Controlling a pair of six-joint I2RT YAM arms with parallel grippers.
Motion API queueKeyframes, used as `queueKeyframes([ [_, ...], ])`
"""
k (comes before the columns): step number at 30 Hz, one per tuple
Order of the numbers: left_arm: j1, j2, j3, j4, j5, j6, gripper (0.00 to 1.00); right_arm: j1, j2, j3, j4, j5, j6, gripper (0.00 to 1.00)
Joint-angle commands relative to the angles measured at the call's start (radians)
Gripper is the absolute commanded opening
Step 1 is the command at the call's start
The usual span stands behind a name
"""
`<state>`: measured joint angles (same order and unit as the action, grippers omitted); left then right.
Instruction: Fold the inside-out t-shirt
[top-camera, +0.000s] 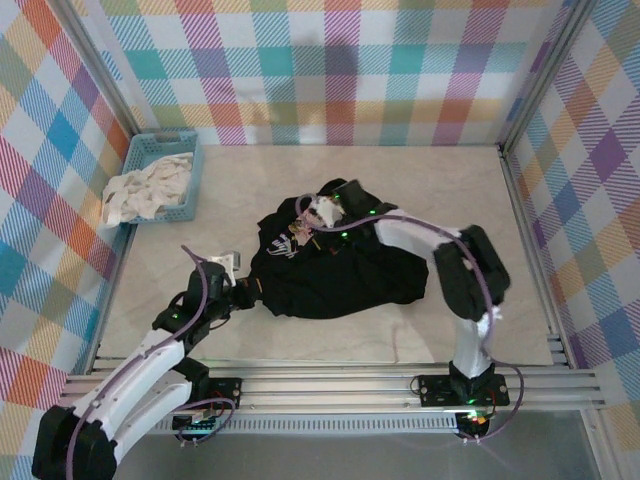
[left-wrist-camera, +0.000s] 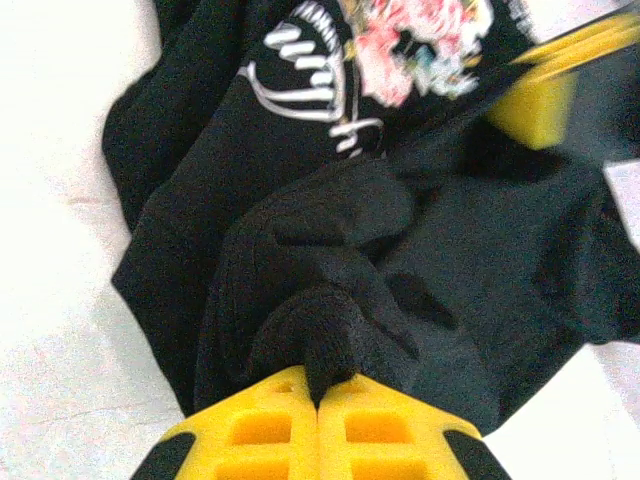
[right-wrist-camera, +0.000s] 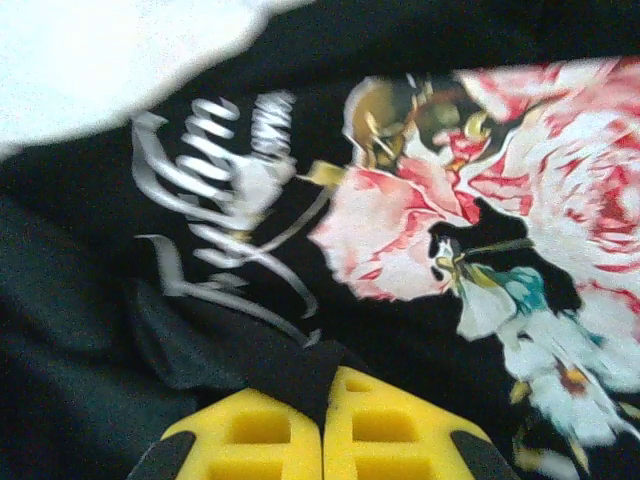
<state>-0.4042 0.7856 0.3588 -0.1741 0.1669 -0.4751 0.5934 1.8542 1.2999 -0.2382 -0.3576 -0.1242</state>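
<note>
The inside-out t-shirt (top-camera: 340, 275) lies crumpled in a black heap at the middle of the table, its small flowery print (top-camera: 285, 243) facing up near the left side. My left gripper (top-camera: 245, 287) is at the heap's near-left edge. In the left wrist view its yellow fingers (left-wrist-camera: 265, 425) are shut on a bunched fold of the black t-shirt (left-wrist-camera: 450, 260). My right gripper (top-camera: 312, 215) reaches over the heap's far side. In the right wrist view it (right-wrist-camera: 325, 395) is shut on a black fold right beside the white script and pink flower print (right-wrist-camera: 480, 230).
A blue basket (top-camera: 186, 152) stands at the back left against the wall, with white-cream cloth (top-camera: 145, 190) spilling over its near rim. Checked walls close the table on three sides. Bare tabletop (top-camera: 450, 190) lies right of and behind the shirt.
</note>
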Motion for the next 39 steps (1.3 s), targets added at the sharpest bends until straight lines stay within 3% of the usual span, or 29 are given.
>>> queueKeyframes([
  [1,-0.011,0.103,0.053,0.045,0.058,0.038,0.12,-0.091,-0.197,-0.112,0.183,-0.317,0.195,0.02],
  [5,-0.037,0.118,0.099,0.113,0.129,0.087,0.30,-0.112,-0.291,-0.190,0.191,-0.407,0.208,0.01],
  [10,-0.115,-0.013,0.119,0.274,0.074,0.168,0.64,-0.116,-0.379,-0.238,0.158,-0.428,0.169,0.00],
  [15,-0.244,0.227,0.342,0.141,0.027,0.375,0.74,-0.119,-0.394,-0.239,0.164,-0.443,0.214,0.00],
  [19,-0.313,0.408,0.451,0.139,-0.083,0.422,0.74,-0.122,-0.388,-0.233,0.166,-0.448,0.245,0.00],
  [23,-0.314,0.513,0.511,0.160,-0.145,0.438,0.65,-0.128,-0.398,-0.246,0.175,-0.450,0.258,0.00],
  [26,-0.313,0.575,0.538,0.191,-0.133,0.443,0.49,-0.137,-0.409,-0.261,0.182,-0.445,0.274,0.00],
  [30,-0.298,0.638,0.587,0.193,-0.033,0.410,0.00,-0.142,-0.427,-0.276,0.170,-0.422,0.268,0.01],
  [32,-0.254,0.619,0.581,0.207,0.119,0.352,0.00,-0.139,-0.453,-0.272,0.095,-0.303,0.221,0.08],
  [35,-0.158,0.546,0.507,0.344,0.402,0.183,0.00,-0.129,-0.511,-0.295,0.027,-0.018,0.168,0.21],
  [39,-0.112,0.462,0.439,0.438,0.528,0.016,0.00,-0.070,-0.577,-0.340,0.050,0.109,0.085,0.34],
])
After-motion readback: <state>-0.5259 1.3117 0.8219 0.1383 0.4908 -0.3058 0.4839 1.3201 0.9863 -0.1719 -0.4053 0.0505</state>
